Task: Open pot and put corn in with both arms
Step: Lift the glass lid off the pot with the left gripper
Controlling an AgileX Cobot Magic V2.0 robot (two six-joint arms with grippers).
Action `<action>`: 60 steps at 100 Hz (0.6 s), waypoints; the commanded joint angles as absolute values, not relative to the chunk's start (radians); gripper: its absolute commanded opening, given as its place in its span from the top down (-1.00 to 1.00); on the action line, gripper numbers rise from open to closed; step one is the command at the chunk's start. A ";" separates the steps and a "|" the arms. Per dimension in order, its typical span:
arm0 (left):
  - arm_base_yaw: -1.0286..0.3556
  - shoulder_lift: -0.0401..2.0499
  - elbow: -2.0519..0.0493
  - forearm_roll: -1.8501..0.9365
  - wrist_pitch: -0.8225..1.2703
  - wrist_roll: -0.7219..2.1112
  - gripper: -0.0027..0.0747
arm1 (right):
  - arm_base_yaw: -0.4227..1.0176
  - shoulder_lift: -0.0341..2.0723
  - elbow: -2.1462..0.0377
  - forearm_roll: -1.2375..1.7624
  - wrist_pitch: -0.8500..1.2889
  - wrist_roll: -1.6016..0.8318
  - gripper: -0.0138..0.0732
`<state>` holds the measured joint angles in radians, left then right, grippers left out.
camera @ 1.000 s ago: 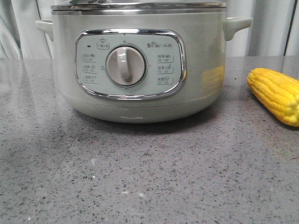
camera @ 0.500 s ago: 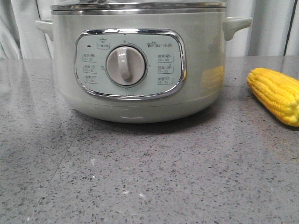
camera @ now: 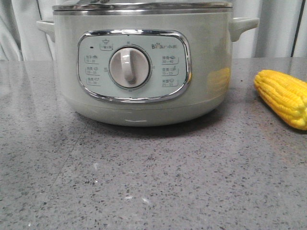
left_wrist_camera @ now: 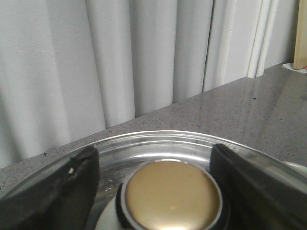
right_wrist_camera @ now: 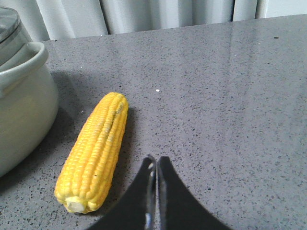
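Note:
The pale grey-green pot stands mid-table with its glass lid on. In the left wrist view my left gripper hangs open just above the lid. Its dark fingers stand on either side of the round gold knob without closing on it. The yellow corn lies on the table to the right of the pot. My right gripper is shut and empty above the table, close beside the corn near its cut end. Neither gripper shows in the front view.
The grey speckled table stretches in front of the pot. White curtains hang behind the table. The pot's right side handle is near the corn. A wooden edge shows at the far side of the table.

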<state>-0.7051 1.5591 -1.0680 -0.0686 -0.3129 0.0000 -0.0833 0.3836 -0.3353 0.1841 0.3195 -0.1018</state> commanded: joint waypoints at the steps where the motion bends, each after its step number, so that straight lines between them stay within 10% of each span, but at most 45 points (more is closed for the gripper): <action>1: -0.708 1.535 -1.095 -0.078 -0.333 -0.009 -0.25 | -0.081 0.396 -0.360 0.189 0.234 -0.104 0.83; 14: -0.708 1.535 -1.095 -0.091 -0.319 -0.009 -0.06 | -0.081 0.396 -0.360 0.189 0.234 -0.104 0.83; 38: -0.708 1.535 -1.095 -0.107 -0.309 -0.009 0.99 | -0.081 0.396 -0.360 0.189 0.230 -0.104 0.83; 60: -0.708 1.531 -1.106 -0.107 -0.316 -0.009 0.98 | -0.081 0.396 -0.360 0.189 0.228 -0.104 0.83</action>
<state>-0.7112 1.5591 -1.0741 -0.0892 -0.2999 -0.0071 -0.0833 0.3836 -0.3353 0.1841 0.3157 -0.1000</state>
